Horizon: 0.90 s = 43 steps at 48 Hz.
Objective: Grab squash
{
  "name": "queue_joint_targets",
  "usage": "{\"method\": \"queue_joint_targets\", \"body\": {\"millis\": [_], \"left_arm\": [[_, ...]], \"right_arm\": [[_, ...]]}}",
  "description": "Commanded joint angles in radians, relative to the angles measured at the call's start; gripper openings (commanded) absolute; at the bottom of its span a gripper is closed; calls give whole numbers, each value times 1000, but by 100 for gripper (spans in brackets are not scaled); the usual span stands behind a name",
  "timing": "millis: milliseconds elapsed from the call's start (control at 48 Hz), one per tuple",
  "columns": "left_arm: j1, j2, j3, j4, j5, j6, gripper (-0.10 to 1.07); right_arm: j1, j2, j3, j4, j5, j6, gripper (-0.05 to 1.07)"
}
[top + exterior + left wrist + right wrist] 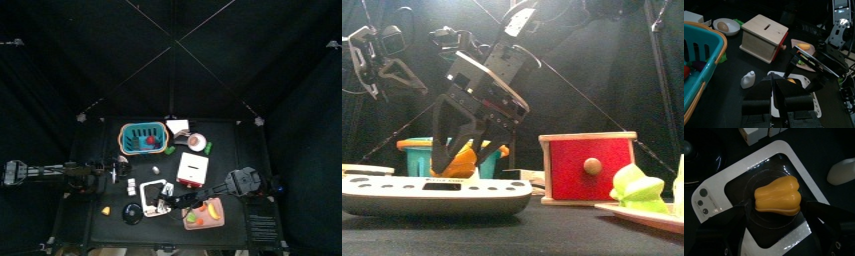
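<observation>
The squash (777, 194), a stubby orange toy, lies on the black pad of a white scale (724, 183). My right gripper (774, 228) hangs over it, wide open, with one jaw on each side of the squash (465, 160) and no grip on it. In the top view the right gripper (167, 200) reaches in over the scale (156, 188) near the table's front. The left wrist view shows a sliver of the squash (791, 80) between the right arm's fingers. My left gripper (389, 70) rests raised at the left, jaws together.
A teal basket (140, 138) stands at the back left, and a wooden box with a red face (589, 165) sits right of the scale. Beside the scale stands a white bottle (748, 79). A pink plate (207, 215) with toy food is front right, and a small yellow piece (107, 210) front left.
</observation>
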Motion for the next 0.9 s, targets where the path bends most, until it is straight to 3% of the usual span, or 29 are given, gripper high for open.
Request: {"method": "queue_joint_targets", "body": {"millis": [0,250,438,625,875], "left_arm": [[2,2,-14,0,-3,2,44],[2,2,-14,-2,-3,2,44],[2,2,-14,-2,-3,2,44],[2,2,-12,-2,-2,2,44],[2,2,-12,-2,-3,2,44]], "right_arm": [[-3,-25,-20,-2,-2,-2,99],[-5,-25,-31,6,-2,0,88],[-3,-34,-38,25,2,3,87],[-5,-81,-67,135,49,0,87],[-6,-94,-80,202,74,3,87]]}}
